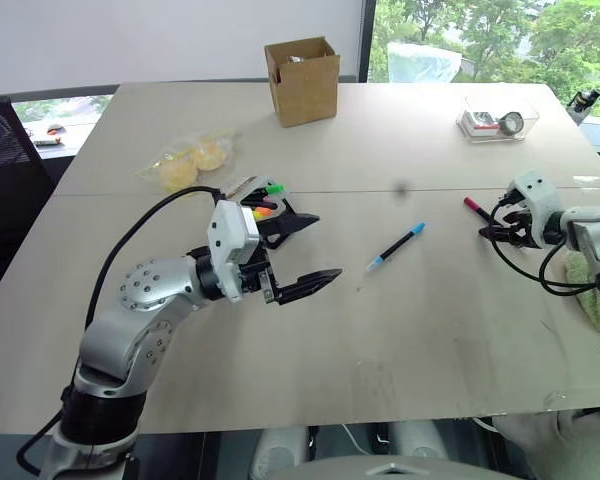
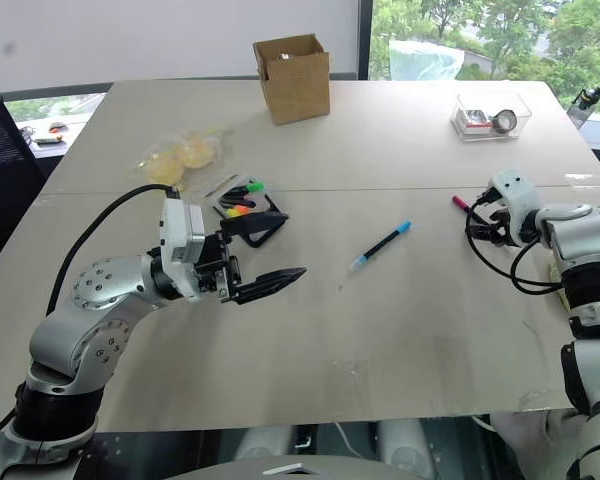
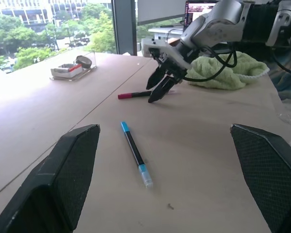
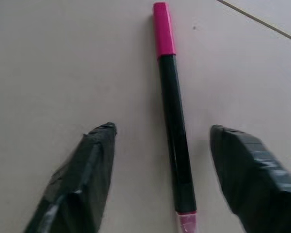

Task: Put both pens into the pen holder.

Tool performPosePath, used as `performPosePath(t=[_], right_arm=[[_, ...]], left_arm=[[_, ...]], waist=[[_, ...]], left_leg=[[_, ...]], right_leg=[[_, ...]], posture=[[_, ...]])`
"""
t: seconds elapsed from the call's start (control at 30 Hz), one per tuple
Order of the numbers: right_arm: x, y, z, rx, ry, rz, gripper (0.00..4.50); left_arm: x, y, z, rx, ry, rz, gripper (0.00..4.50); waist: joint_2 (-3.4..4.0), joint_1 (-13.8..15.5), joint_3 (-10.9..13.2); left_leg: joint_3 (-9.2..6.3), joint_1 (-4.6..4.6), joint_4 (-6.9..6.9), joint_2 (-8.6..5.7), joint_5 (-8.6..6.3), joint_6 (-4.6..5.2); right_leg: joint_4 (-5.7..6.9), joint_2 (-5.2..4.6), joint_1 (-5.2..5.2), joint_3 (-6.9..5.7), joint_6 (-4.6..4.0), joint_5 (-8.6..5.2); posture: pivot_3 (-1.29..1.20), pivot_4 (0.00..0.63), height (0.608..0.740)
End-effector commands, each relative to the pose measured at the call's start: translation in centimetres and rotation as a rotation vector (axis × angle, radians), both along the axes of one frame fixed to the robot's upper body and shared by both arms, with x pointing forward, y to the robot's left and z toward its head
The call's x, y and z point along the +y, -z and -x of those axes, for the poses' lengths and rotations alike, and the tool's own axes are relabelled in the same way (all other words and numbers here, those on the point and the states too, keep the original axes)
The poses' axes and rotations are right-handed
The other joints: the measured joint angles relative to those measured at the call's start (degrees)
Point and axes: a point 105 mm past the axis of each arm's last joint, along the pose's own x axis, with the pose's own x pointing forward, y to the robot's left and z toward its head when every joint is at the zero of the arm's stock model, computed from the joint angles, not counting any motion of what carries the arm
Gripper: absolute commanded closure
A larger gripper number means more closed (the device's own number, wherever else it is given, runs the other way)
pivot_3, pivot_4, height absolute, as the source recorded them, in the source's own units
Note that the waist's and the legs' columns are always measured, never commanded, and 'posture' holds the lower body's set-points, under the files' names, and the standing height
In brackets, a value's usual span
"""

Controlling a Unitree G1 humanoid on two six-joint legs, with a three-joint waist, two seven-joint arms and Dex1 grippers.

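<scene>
Right now your right gripper (image 4: 160,160) straddles the pink pen (image 4: 172,121): fingers spread, not touching, barrel lengthwise between them, cap toward 12. That pen sits at the bench's (image 1: 430,330) 3 o'clock side. Blue pen (image 1: 395,246) lies mid-bench, axis 1-to-7, nearer your left gripper (image 1: 300,255), fingers spread wide, empty. Holder (image 2: 250,225) at 9. Pens slim, smooth, roll-prone.

Left end effector (image 1: 302,254) wide open, level; right end effector (image 4: 165,165) open, angled down.

Bright window daylight, soft faint shadows, close wrist view slightly blurred
</scene>
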Motion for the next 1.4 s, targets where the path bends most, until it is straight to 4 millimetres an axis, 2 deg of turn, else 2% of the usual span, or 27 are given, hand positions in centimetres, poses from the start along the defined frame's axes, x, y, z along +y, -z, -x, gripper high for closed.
performPosePath(t=[0.03,0.13,0.23,0.3,0.4,0.5,0.6,0.7,0.8,1.03,1.07,1.17,1.3,1.4], right_arm=[[-0.8,0.0,0.0,0.008,0.012,0.034,3.02],[-0.7,0.5,0.1,0.028,0.018,0.020,4.45],[-0.8,0.8,0.8,0.041,0.021,-0.003,4.45],[0.2,-0.3,1.3,0.009,0.004,-0.102,4.45],[6.3,-6.0,3.9,-0.171,-0.206,-0.403,4.45],[10.4,-8.9,7.1,-0.256,-0.325,-0.556,4.45],[14.8,-10.6,10.7,-0.319,-0.443,-0.686,4.45],[17.3,-10.6,12.2,-0.318,-0.478,-0.726,4.45],[18.9,-10.0,13.0,-0.295,-0.496,-0.735,4.50],[19.6,-10.1,12.8,-0.295,-0.491,-0.744,4.50],[19.6,-10.1,12.7,-0.294,-0.493,-0.744,4.50],[19.7,-10.5,12.6,-0.325,-0.515,-0.735,4.50],[19.7,-10.8,12.8,-0.360,-0.573,-0.718,2.78],[18.4,-11.1,12.6,-0.438,-0.586,-0.600,1.32]], left_arm=[[-0.5,-1.8,0.2,-0.046,-0.007,0.047,0.00],[-0.6,-1.9,-0.9,-0.016,-0.074,0.104,0.00],[-1.0,-1.6,-1.6,0.098,-0.097,0.155,0.00],[-1.7,-1.4,-1.7,0.208,-0.070,0.170,0.00],[-3.3,-1.9,-2.2,0.383,-0.007,0.255,0.00],[-4.1,-2.5,-3.3,0.481,-0.005,0.335,0.00],[-4.9,-3.1,-4.5,0.568,-0.001,0.402,0.00],[-5.4,-3.8,-5.1,0.581,0.010,0.416,0.00],[-5.6,-4.6,-5.6,0.589,0.024,0.440,0.84],[-5.8,-5.3,-5.2,0.594,0.070,0.437,4.17],[-5.8,-5.4,-5.1,0.592,0.072,0.435,4.46],[-5.4,-5.8,-5.0,0.571,0.058,0.441,4.46],[-4.0,-6.9,-5.3,0.485,-0.009,0.449,4.50],[-1.9,-9.0,-5.2,0.303,-0.120,0.407,4.50]], waist=[[0.00,0.1,0.0],[0.00,0.3,0.0],[-0.01,0.7,0.0],[-0.01,1.0,0.0],[0.02,0.9,0.0],[0.12,0.2,0.0],[0.10,0.2,0.0],[0.11,0.3,0.0],[0.11,0.4,0.0],[0.11,0.5,0.0],[0.11,0.5,0.0],[0.11,0.5,0.0],[0.11,0.4,0.0],[0.12,0.4,0.0]], left_leg=[[-0.02,0.01,0.03,0.00,-0.06,0.10],[-0.06,0.16,0.13,0.00,-0.13,0.23],[-0.08,0.22,0.24,-0.01,-0.13,0.25],[-0.16,0.19,0.26,0.00,-0.13,0.25],[-0.39,0.03,0.29,0.02,-0.12,0.24],[-0.55,0.03,0.28,0.02,-0.12,0.21],[-0.84,0.05,0.26,-0.01,-0.13,0.20],[-0.97,0.07,0.26,-0.05,-0.12,0.19],[-0.92,0.09,0.30,-0.21,-0.12,0.19],[-0.86,0.10,0.39,-0.29,-0.11,0.20],[-0.87,0.09,0.39,-0.28,-0.11,0.20],[-0.87,0.09,0.38,-0.28,-0.11,0.20],[-0.86,0.09,0.38,-0.28,-0.11,0.21],[-0.86,0.09,0.38,-0.28,-0.11,0.21]], right_leg=[[0.01,0.00,0.04,-0.01,0.00,0.00],[0.02,0.01,0.23,-0.04,0.02,0.03],[0.05,0.01,0.32,-0.03,0.04,0.09],[0.08,0.01,0.32,-0.08,0.06,0.10],[0.09,0.00,0.30,-0.23,0.09,0.11],[0.13,0.04,0.26,-0.15,0.16,0.15],[0.14,0.08,0.29,-0.25,0.15,0.14],[0.26,0.12,0.29,-0.34,0.14,0.14],[0.28,0.06,0.30,-0.28,0.13,0.13],[0.28,0.03,0.30,-0.18,0.13,0.13],[0.27,0.04,0.29,-0.18,0.13,0.13],[0.27,0.06,0.29,-0.19,0.13,0.13],[0.26,0.06,0.29,-0.18,0.13,0.13],[0.23,0.07,0.29,-0.18,0.13,0.12]], posture=[[0.00,0.150,0.740],[0.00,0.150,0.740],[0.00,0.150,0.740],[0.00,0.150,0.740],[0.00,0.150,0.740],[0.00,0.150,0.740],[0.00,0.150,0.740],[0.00,0.150,0.740],[0.00,0.150,0.740],[0.00,0.150,0.740],[0.00,0.150,0.740],[0.00,0.150,0.740],[0.00,0.150,0.740],[0.00,0.150,0.740]])
